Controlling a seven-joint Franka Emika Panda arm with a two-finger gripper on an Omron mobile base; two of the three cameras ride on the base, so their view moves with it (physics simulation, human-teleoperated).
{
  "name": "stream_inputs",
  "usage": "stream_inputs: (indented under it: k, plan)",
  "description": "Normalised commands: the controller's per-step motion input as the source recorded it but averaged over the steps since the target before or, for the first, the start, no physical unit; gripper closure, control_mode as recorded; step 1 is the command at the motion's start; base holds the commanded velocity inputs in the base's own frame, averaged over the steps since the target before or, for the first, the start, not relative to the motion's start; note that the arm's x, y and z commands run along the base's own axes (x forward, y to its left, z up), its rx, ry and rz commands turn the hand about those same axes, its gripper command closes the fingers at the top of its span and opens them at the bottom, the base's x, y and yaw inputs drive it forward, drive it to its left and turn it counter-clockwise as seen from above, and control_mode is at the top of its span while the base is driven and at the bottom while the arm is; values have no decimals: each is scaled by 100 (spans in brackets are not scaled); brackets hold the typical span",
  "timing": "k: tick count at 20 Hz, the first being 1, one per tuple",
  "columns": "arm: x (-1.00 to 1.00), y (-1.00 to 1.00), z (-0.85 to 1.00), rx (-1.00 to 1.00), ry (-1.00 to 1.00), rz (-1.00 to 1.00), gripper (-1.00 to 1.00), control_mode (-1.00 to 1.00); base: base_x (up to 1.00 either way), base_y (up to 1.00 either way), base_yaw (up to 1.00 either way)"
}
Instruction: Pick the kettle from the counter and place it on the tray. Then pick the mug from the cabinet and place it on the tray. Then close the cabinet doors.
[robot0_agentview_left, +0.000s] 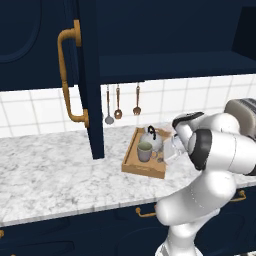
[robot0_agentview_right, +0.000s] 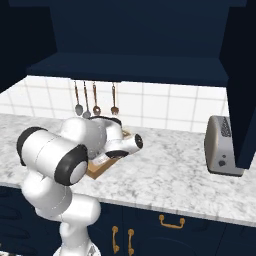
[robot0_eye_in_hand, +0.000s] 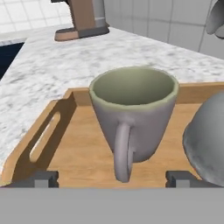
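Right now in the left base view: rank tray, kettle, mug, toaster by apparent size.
1. tray
2. toaster, though the arm and frame edge cut it off, so its rank is unsure
3. kettle
4. mug

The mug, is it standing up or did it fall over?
Standing up. The mug sits on the tray with its open mouth up, beside the kettle.

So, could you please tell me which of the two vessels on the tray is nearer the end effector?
The mug: it stands directly before the end effector, handle facing it, while the kettle sits off to one side.
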Motion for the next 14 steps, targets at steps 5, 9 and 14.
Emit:
stream_inputs:
  k: [5, 9, 14]
  plan:
    - [-16, 0, 65, 0, 0, 0, -100, -100, 0, 0, 0]
    - [-35, 0, 59, 0, 0, 0, -100, -100, 0, 0, 0]
    - [-50, 0, 51, 0, 0, -5, -100, -100, 0, 0, 0]
